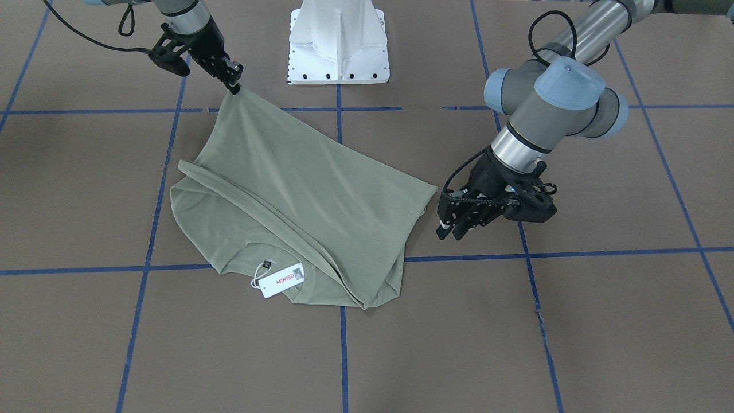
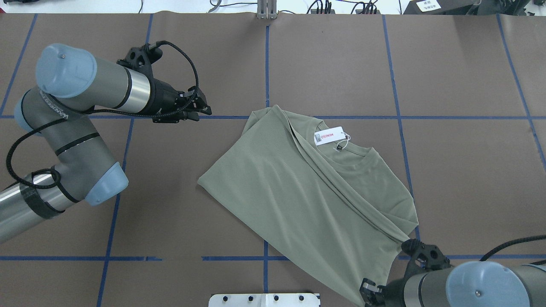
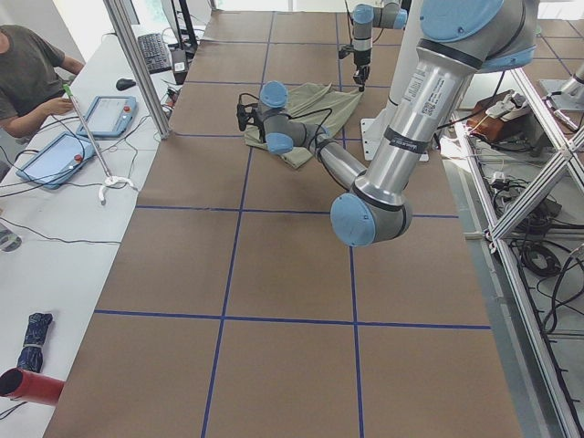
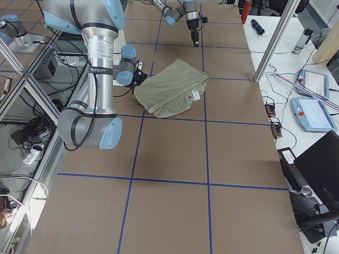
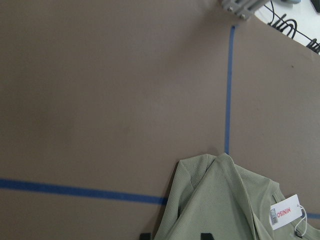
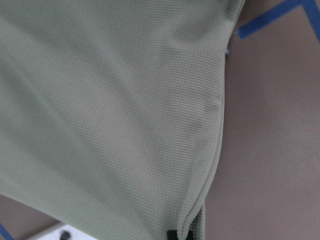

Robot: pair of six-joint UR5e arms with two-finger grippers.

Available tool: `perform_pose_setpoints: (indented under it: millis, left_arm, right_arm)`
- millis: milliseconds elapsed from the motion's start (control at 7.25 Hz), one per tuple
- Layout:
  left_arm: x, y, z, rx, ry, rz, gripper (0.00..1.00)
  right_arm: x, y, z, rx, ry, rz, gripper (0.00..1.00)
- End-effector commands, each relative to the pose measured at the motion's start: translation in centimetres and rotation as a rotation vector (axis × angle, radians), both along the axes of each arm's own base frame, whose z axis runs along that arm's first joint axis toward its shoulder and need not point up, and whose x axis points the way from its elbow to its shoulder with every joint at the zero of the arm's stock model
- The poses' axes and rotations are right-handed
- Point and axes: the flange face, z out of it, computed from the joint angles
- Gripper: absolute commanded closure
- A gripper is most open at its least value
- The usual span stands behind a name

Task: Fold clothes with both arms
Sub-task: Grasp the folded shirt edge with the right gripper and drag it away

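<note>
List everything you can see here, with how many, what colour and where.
shirt: one, sage green, partly folded, mid-table.
hang tag: one, white with red lettering, at the shirt's collar.
table: one, brown with blue tape lines, under everything.
pedestal base: one, white, on the robot's side of the table.
touchscreen pendants: two, grey, on the side bench.
person: one, grey top, at the side bench.
left gripper: one, black, open, beside the shirt, not touching it.
right gripper: one, black, shut on a raised shirt corner.
</note>
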Motion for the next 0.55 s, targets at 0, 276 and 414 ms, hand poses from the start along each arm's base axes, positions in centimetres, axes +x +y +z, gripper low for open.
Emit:
perform_pose_setpoints:
  millis: [0, 276, 414]
  left_arm:
    - [1.4, 3.0, 0.3, -0.040, 0.012, 0.043, 0.39]
    - [3.4, 5.3, 2.3, -0.080, -0.013, 0.082, 0.27]
    - [3.6, 6.4, 4.4, -0.102, -0.042, 0.094, 0.23]
  right_arm:
    - [0.1, 3.1, 1.0, -0.003, 0.028, -0.065, 0.00]
    - [0.6, 2.4, 0.8, 0.004, 0.023, -0.040, 0.00]
    - [2.1, -1.9, -0.1, 0.003, 0.003, 0.065, 0.00]
